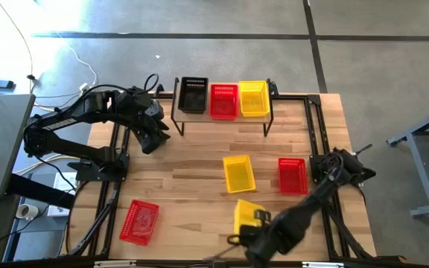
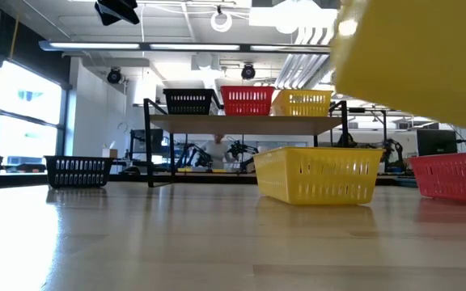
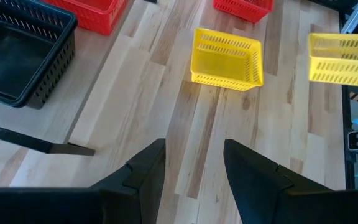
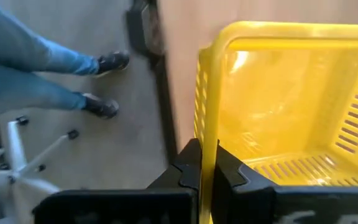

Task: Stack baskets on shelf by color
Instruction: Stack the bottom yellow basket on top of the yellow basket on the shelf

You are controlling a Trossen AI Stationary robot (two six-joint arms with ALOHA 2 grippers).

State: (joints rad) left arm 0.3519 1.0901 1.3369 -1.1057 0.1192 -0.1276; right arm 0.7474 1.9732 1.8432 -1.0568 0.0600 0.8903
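Your right gripper (image 4: 207,165) sits at the table's 6 o'clock edge, pinching the rim of a yellow basket (image 1: 247,216); in the right wrist view both fingers press on the near wall of that lifted yellow basket (image 4: 291,112), and in the low view it hangs blurred at 1 o'clock, clear of the tabletop (image 1: 192,171).

Your left gripper (image 3: 194,168) hovers near the shelf's 8 o'clock corner, fingers spread with nothing between them.

On the shelf (image 1: 222,112), at 12 o'clock on the table, you have a black basket (image 1: 193,94), a red basket (image 1: 224,100) and a yellow shelf basket (image 1: 254,98) side by side.

A second yellow basket (image 1: 238,173) rests mid-table, a loose red basket (image 1: 292,176) beside it at 3 o'clock, another red basket (image 1: 139,222) near 7 o'clock.

A person's legs (image 4: 36,68) stand on the floor beyond the table edge.
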